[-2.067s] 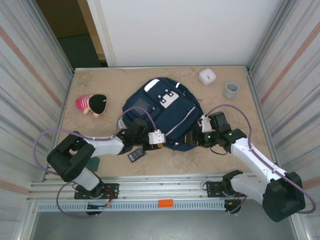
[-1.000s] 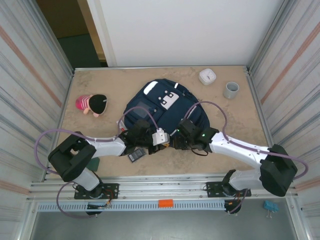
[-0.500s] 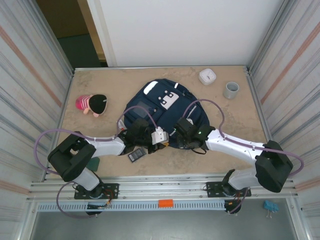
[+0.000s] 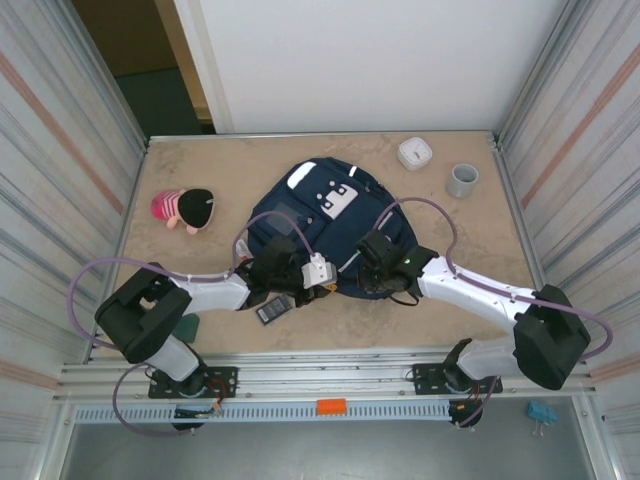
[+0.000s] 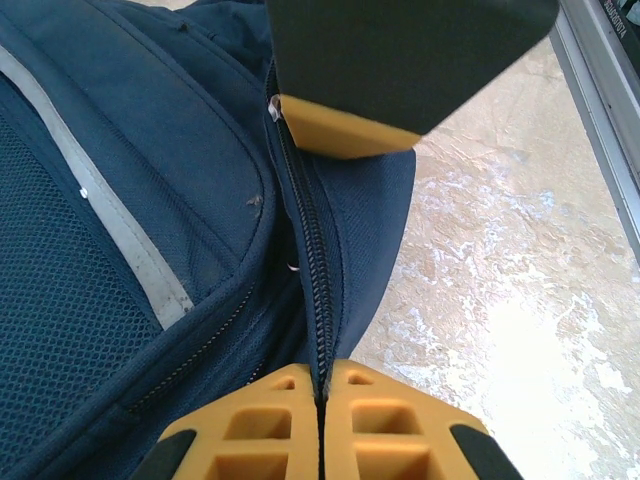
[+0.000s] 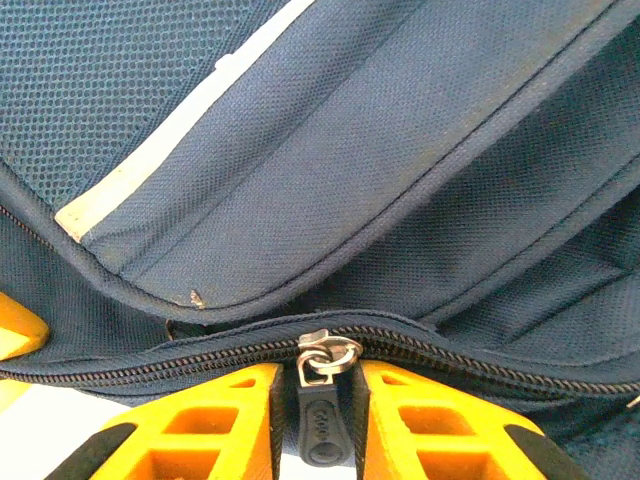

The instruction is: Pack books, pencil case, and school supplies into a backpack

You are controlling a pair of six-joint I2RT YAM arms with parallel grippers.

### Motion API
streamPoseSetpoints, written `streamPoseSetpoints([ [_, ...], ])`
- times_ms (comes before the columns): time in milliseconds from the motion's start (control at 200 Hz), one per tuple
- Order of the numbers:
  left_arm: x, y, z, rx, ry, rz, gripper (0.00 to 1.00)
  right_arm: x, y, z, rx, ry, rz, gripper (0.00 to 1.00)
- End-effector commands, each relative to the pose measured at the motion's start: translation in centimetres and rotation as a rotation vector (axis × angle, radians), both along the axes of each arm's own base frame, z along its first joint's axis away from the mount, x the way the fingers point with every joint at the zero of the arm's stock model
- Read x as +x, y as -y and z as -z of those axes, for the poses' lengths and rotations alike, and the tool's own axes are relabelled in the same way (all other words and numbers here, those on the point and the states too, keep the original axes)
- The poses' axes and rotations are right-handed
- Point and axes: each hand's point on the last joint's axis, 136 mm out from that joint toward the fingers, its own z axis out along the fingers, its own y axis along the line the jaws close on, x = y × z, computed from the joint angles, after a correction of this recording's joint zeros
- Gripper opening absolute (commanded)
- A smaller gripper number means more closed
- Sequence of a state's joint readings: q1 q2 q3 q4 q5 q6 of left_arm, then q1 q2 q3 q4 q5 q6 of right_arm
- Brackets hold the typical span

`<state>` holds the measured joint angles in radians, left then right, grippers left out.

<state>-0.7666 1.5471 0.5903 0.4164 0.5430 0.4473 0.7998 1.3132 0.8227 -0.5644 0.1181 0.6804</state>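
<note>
Backpack (image 4: 322,228) is laid flat mid-table (image 4: 210,165), zipper edge toward the arms. Left gripper (image 5: 320,388) is pressed together on the backpack's zipper seam. Right gripper (image 6: 318,392) is set closely around the black zipper pull (image 6: 322,428); whether it is clamped cannot be told. Black rectangle (image 4: 272,310) is left just beside the left arm, dark green book (image 4: 186,326) partly covered by it. Plush toy (image 4: 185,208), white round device (image 4: 415,153) and grey cup (image 4: 462,180) are placed well apart.

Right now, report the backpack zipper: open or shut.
Partly open: the zipper's teeth mesh left of the slider but part to its right, whose pull lies between the right gripper's fingers.
</note>
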Motion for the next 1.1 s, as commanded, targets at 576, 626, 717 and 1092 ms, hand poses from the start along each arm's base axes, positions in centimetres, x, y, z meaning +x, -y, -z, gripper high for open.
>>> streamPoseSetpoints([
  [576, 0.0, -1.2, -1.9, -0.031, 0.040, -0.019, 0.00, 0.2, 4.5, 2.1, -0.284, -0.068, -0.022, 0.23],
  [626, 0.0, -1.4, -1.9, -0.029, 0.041, -0.021, 0.00, 0.1, 4.4, 2.1, -0.267, -0.073, -0.027, 0.23],
  [717, 0.2, -1.4, -1.9, -0.027, 0.045, -0.027, 0.00, -0.3, 2.4, 2.4, -0.165, -0.107, -0.094, 0.25],
  [1092, 1.2, -1.7, -1.3, 0.003, 0.051, -0.078, 0.00, -0.1, 3.0, 2.2, -0.230, -0.142, -0.138, 0.04],
])
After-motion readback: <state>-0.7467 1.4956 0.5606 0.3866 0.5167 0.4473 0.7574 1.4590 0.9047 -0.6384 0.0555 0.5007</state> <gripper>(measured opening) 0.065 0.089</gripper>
